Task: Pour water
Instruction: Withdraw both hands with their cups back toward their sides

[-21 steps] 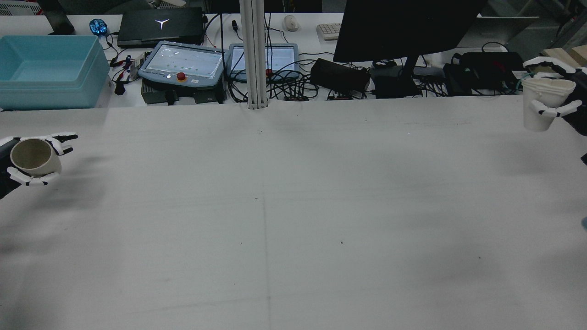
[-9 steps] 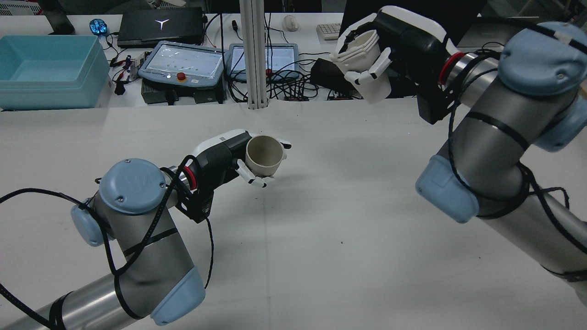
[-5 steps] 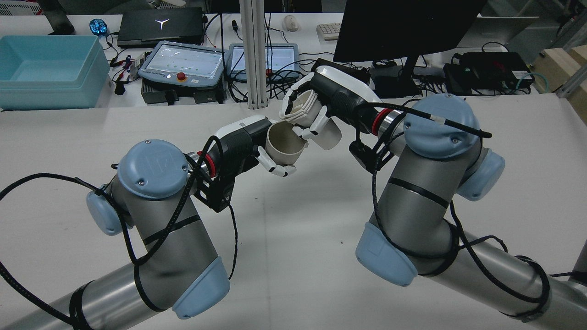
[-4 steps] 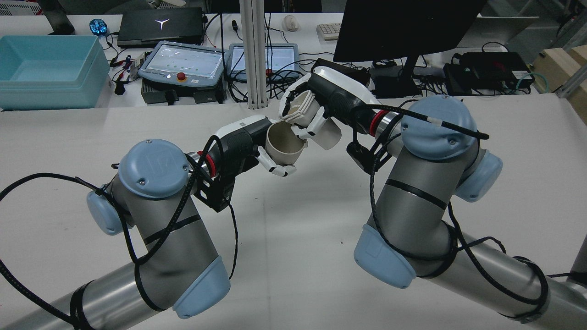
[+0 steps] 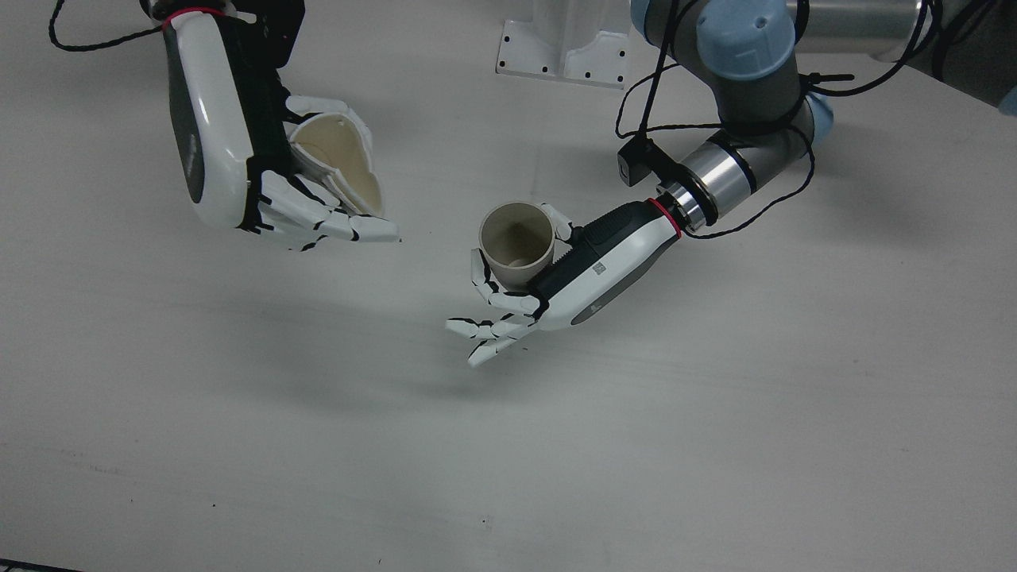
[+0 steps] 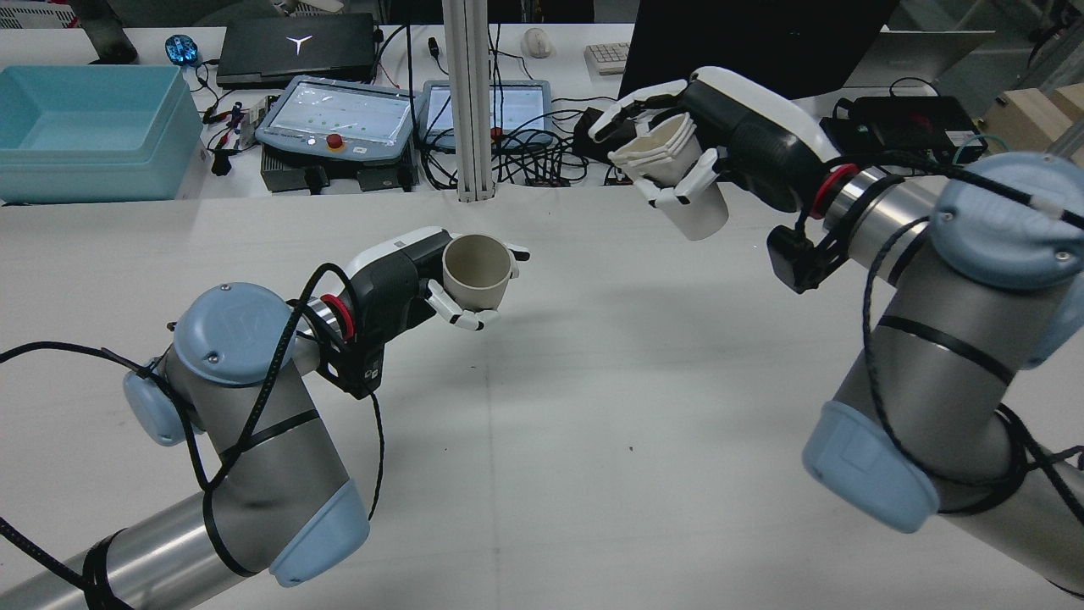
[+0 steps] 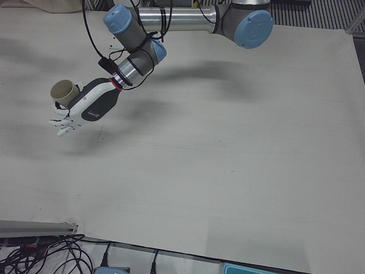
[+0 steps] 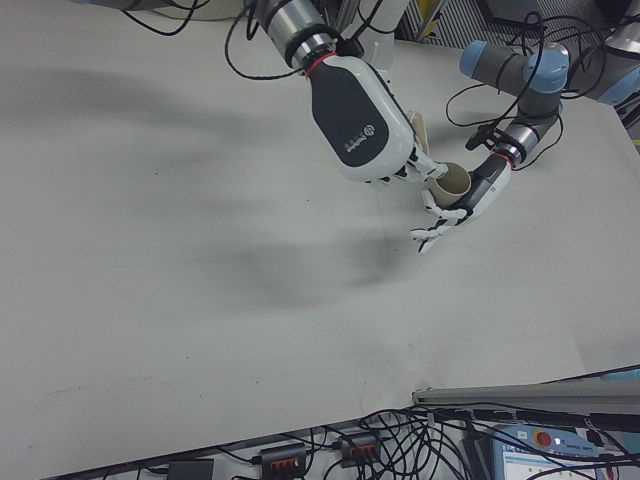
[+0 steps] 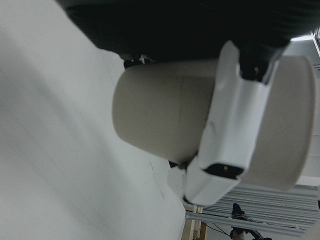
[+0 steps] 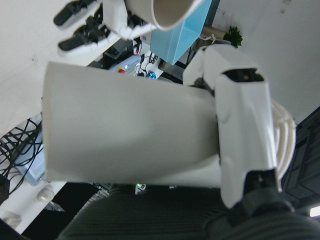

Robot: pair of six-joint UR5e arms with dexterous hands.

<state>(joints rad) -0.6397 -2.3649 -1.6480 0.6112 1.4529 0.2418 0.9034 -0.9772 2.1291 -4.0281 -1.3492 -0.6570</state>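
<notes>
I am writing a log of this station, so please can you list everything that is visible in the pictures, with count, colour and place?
beige cup: 1, beige, upright in the left hand above mid-table.
white cups: a nested stack of several, white, squeezed and tilted in the right hand, above the far table edge.
table: 1, white.
blue bin: 1, light blue, far bench, left in the rear view.
teach pendants: 2, grey with screens, far bench.
laptop: 1, black, closed, far bench.
monitor: 1, black, far bench.
post: 1, white, far edge middle.
left hand: 1, white and black, holding the beige cup.
right hand: 1, white and black, holding the white cups.
</notes>
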